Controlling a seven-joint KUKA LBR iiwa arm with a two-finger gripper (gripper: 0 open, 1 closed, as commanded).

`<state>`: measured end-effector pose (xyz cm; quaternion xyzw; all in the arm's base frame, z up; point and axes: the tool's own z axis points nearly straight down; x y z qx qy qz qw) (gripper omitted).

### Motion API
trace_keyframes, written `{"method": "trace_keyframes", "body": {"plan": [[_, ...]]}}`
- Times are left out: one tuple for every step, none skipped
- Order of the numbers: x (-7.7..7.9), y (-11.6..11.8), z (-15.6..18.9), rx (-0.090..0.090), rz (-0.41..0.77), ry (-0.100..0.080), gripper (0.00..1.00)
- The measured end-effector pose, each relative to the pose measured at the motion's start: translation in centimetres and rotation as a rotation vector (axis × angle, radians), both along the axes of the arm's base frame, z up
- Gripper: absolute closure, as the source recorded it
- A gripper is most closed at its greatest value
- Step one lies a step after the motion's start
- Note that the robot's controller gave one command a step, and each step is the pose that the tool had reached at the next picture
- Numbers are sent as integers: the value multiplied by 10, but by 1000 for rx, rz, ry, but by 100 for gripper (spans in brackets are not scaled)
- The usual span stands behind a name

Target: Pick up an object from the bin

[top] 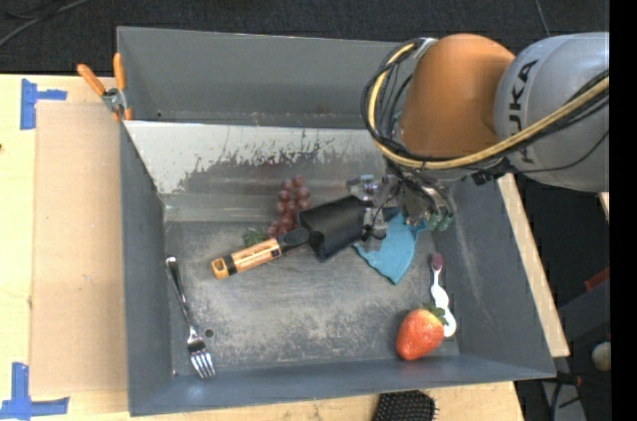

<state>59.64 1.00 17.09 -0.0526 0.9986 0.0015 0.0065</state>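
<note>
The grey metal bin (147, 290) is entered from the right of the view by the arm, whose wrist is hidden under a rounded orange cover (453, 96). The pincer (381, 212) is seen low in the bin, beneath that cover. Whether it is apart or together cannot be told, since it is shadowed by the wrist and cables.

The long tool with a black head and an orange handle (328, 228) is found directly beside the pincer: its black end appears to meet the pincer and its handle runs away to the left and slightly nearer the camera. A crumpled blue piece of soft material (396, 255) is spread just under and in front of the pincer. A red strawberry (418, 334) is set well in front of it, with a slim white utensil (438, 290) between the two. A metal fork (202, 365) is placed far to the left and front, and a dark red bunch of grapes (290, 198) near on the left.

The step in hand is judged to be the descent onto a thing, probably the tool's black head. A firm closure on that head alone is called for next, the blue material being kept out of the grip, before a straight lift is made
</note>
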Motion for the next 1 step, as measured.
{"method": "trace_keyframes", "body": {"plan": [[1,0,14,0,2,-3,100]]}}
